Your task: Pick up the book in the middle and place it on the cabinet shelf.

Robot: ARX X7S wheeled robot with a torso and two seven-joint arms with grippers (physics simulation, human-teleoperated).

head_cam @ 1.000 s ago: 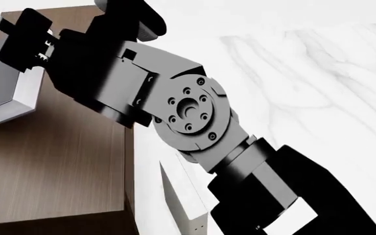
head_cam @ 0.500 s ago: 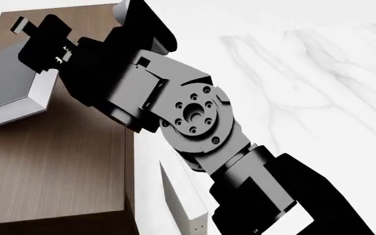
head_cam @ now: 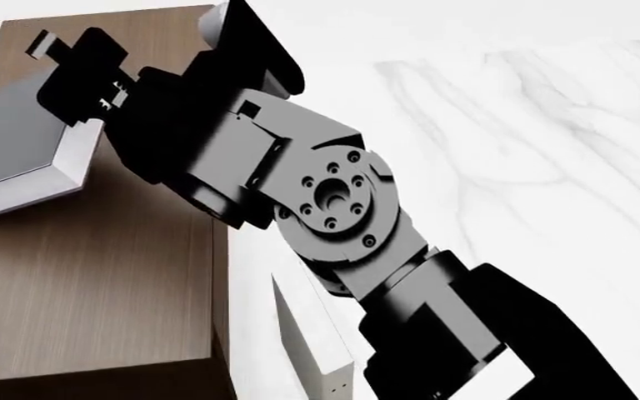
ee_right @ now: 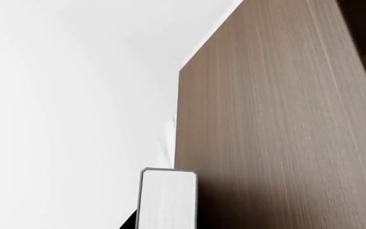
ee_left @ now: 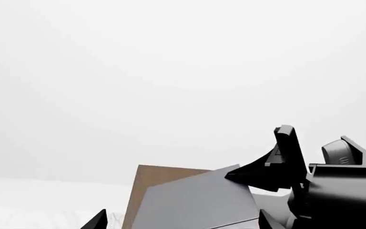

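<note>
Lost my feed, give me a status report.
Right gripper shut on the book. Left gripper open, empty. Book tilted over the cabinet shelf, not lying flat. No obstruction seen.

Wood-grain cabinet; marble floor

Open cabinet top beside book

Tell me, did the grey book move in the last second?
Yes. The right gripper carried the book further over the cabinet shelf, up and slightly rightward in the head view. The grip stayed shut on it. The pale book beside the cabinet didn't move.
</note>
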